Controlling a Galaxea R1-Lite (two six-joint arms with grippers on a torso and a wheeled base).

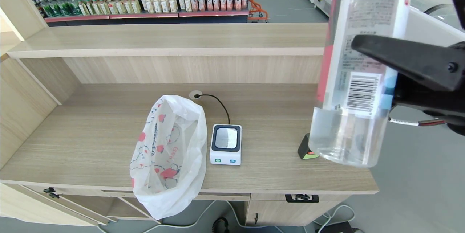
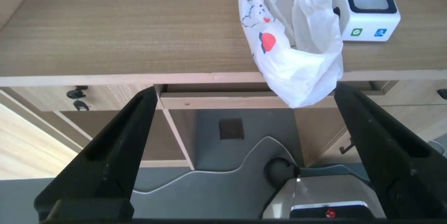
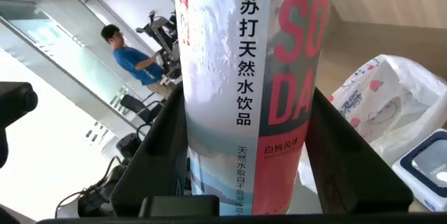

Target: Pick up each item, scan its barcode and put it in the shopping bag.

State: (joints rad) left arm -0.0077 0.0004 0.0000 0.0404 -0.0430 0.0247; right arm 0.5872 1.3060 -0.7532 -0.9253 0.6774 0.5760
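Right gripper (image 3: 255, 165) is clamping a clear cylindrical plastic bottle (image 1: 359, 44), holding it roughly upright and high over the right end of the counter (image 1: 283, 124), barcode label facing the head camera. Scan step looks to be in hand. The next move is likely calling for lowering the bottle and turning the barcode toward the boxy white scanner (image 1: 225, 144) with its glossy window, then into the crinkly printed plastic bag (image 1: 170, 153) just beside it. Left gripper (image 2: 246, 102) is hanging wide and empty above and out past the woodgrain counter edge.

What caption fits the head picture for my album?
Right gripper holds a clear bottle up, scanner and shopping bag on the counter.
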